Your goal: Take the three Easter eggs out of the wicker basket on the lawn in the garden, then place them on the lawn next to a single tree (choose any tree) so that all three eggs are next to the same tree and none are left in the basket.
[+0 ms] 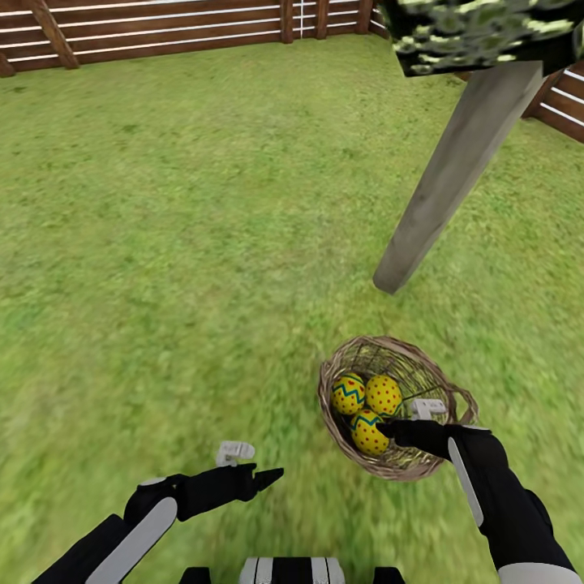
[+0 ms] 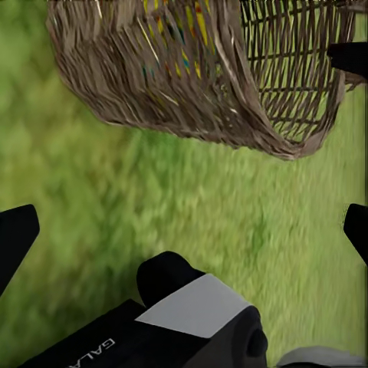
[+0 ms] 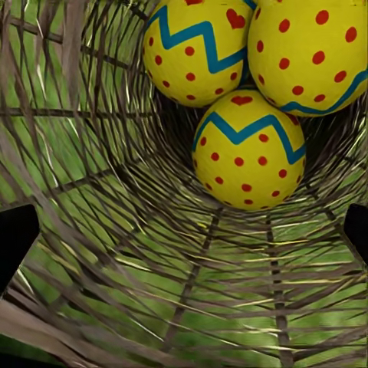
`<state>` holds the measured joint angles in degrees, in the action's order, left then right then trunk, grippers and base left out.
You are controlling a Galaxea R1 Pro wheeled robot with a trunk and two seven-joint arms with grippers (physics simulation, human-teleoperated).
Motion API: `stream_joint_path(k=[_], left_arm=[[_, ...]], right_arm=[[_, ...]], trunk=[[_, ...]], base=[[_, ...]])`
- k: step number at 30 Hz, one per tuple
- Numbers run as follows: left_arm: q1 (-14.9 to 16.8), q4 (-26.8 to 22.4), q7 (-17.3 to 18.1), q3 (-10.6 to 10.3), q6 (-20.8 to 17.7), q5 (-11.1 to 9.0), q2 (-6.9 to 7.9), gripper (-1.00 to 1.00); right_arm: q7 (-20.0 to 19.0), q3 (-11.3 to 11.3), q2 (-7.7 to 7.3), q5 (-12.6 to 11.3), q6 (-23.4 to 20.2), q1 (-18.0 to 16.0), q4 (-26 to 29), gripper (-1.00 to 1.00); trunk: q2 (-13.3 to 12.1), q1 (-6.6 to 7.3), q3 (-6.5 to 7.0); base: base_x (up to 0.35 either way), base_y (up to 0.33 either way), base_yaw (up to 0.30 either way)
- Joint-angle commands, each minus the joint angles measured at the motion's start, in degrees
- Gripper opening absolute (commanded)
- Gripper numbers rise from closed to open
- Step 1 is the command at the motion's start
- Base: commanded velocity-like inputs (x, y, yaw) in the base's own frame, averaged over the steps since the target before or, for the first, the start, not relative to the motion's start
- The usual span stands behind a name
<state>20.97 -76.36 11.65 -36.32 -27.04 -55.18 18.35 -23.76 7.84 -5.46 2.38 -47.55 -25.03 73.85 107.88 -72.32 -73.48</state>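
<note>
The right pincer (image 1: 388,427) reaches over the rim of the wicker basket (image 1: 438,388) and its fingers are spread, their dark tips standing at either edge of the right wrist view with nothing between them; the nearest Easter egg (image 3: 249,150) lies straight ahead of it, apart from the tips, with the zigzag egg (image 3: 198,52) and the dotted egg (image 3: 310,46) nestled behind and touching it. In the head view all three lie together in the basket's bowl, the nearest egg just beside the pincer's tip. The basket sits on the lawn (image 1: 178,243), near the foot of the tree (image 1: 454,186), whose grey trunk meets the grass just beyond it. The left pincer (image 1: 258,478) hovers over bare grass well to the side, fingers likewise spread and empty, looking toward the basket's woven wall. By my reading, this is the first pick: no egg is out yet. The next move calls for easing the right pincer forward until its fingers flank the nearest egg, then closing gently, since the round shell could slip and nudge its neighbours.
</note>
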Motion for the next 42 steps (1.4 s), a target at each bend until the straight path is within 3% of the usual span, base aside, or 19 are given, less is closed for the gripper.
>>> stream_joint_path(k=[1, 33, 42], left_arm=[[0.0, 0.0, 0.1, 0.0, -0.2, -0.4, 0.06, 1.00], [0.0, 0.0, 0.4, 0.1, -0.2, -0.5, 0.37, 1.00], [0.0, 0.0, 0.2, 0.1, -0.1, -0.4, 0.37, 1.00]], right_arm=[[-0.4, 0.1, 0.01, 0.3, 0.1, 0.0, 0.1, 1.00], [-0.6, 0.2, 0.01, 0.3, 0.9, 0.0, 0.6, 1.00], [-0.7, 0.2, 0.01, 0.3, 0.9, 0.0, 0.7, 1.00]], trunk=[[0.4, -0.22, -0.22], [13.3, -7.25, -5.97], [13.3, -7.25, -6.46]], base=[[0.000, 0.000, 0.000], [0.000, 0.000, 0.000], [0.000, 0.000, 0.000]])
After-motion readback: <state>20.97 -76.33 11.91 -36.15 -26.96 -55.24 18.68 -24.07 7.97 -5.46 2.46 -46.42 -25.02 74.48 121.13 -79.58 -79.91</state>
